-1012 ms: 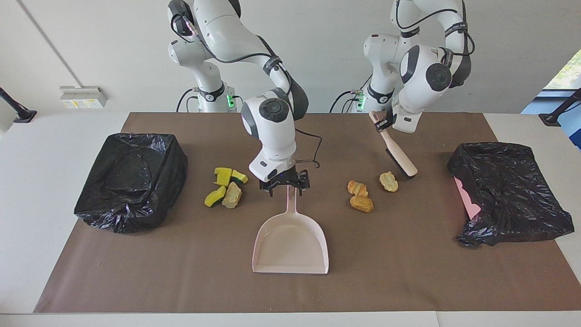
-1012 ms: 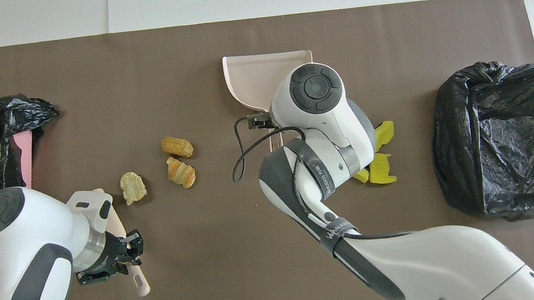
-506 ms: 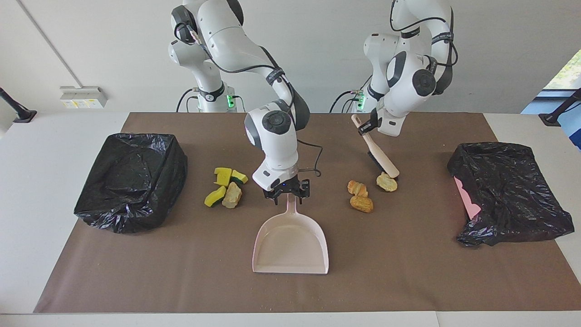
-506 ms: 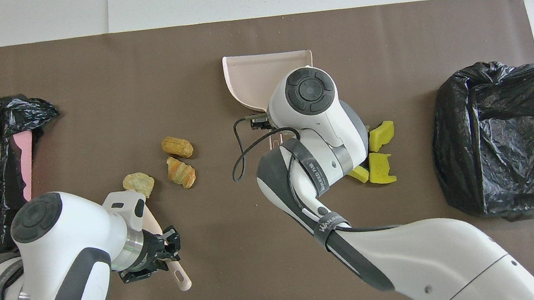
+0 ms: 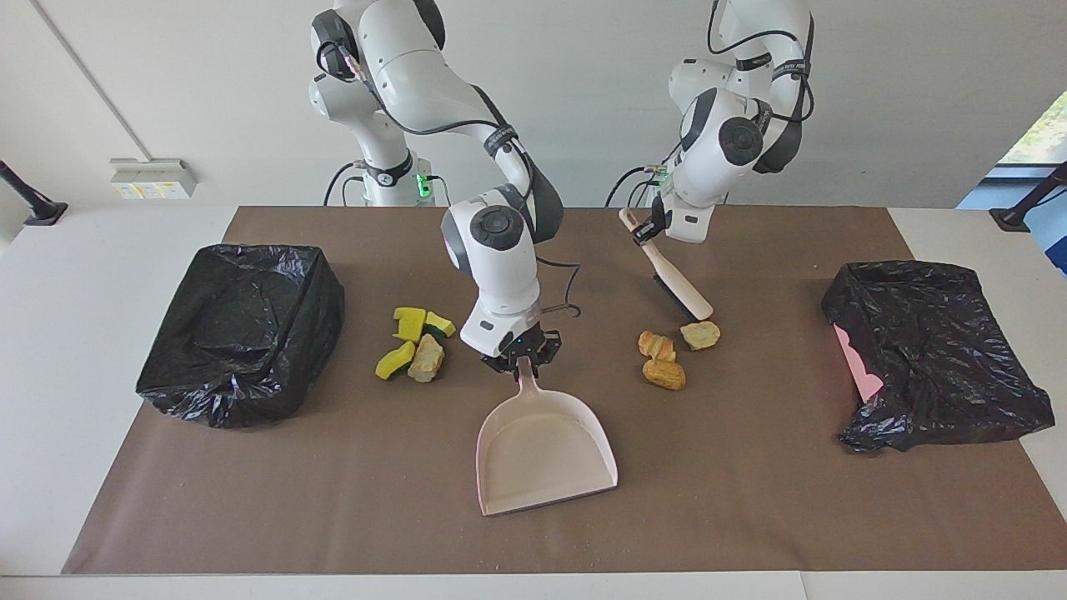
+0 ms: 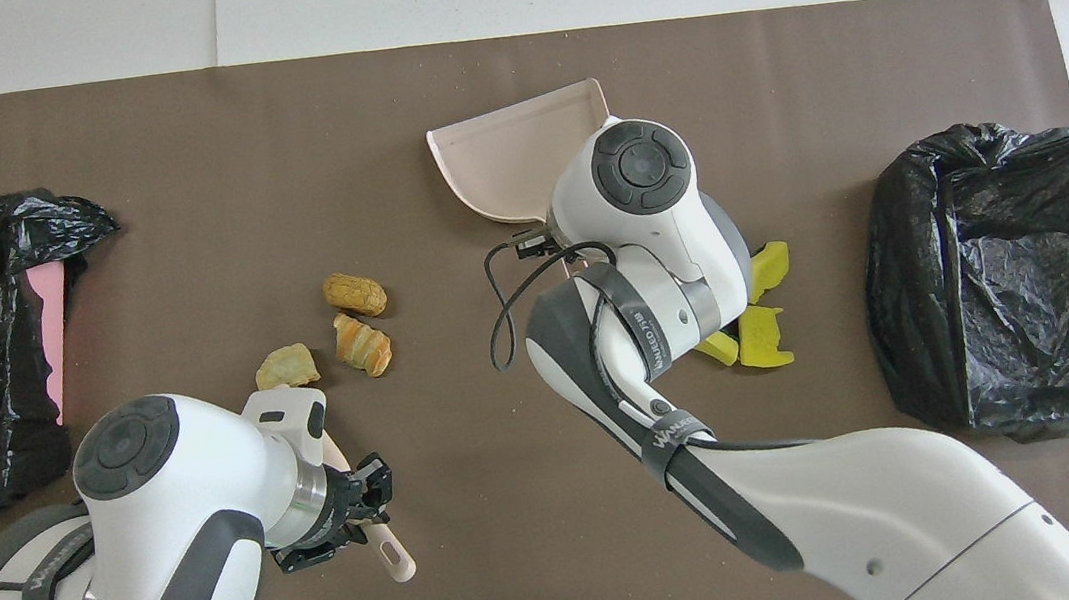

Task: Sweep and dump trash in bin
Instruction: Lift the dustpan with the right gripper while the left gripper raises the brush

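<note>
White worktop [image 5: 100, 350], long and plain, its middle covered by a dull brown paper-like mat [image 5: 750, 500]. Pale grey-white wall [image 5: 917, 100] runs along the robots' end. Small white wall-mounted box with yellow labels [image 5: 152, 177] sits low on it. Window corner [image 5: 1042, 133] at the left arm's end, greenery outside, daylight. Black angled stands [image 5: 29, 200] at both edges.

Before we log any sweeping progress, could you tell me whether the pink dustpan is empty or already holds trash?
Empty: the pink dustpan shows only bare pan in both views.
</note>
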Action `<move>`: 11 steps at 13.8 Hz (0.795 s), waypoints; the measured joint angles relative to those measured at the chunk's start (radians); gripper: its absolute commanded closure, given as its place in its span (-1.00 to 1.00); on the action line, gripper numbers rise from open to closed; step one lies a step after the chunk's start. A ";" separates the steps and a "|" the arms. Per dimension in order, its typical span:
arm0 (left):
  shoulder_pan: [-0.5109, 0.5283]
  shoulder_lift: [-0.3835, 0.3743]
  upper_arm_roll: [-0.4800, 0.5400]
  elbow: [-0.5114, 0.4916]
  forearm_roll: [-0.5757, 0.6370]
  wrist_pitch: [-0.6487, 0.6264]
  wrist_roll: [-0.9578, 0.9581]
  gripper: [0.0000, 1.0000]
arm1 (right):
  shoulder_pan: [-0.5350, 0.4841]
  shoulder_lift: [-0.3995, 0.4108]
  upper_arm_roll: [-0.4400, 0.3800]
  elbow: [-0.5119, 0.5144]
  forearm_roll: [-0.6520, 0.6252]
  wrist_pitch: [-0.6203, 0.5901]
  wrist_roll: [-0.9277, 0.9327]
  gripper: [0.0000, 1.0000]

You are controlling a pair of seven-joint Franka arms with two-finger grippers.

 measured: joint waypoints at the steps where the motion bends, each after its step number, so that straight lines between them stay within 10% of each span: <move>1: 0.004 0.000 0.001 0.000 0.017 -0.018 0.000 1.00 | -0.016 -0.016 0.000 0.002 0.010 -0.025 -0.075 1.00; 11: 0.194 0.007 0.001 0.001 0.124 -0.037 0.162 1.00 | -0.032 -0.227 0.010 -0.167 0.017 -0.352 -0.894 1.00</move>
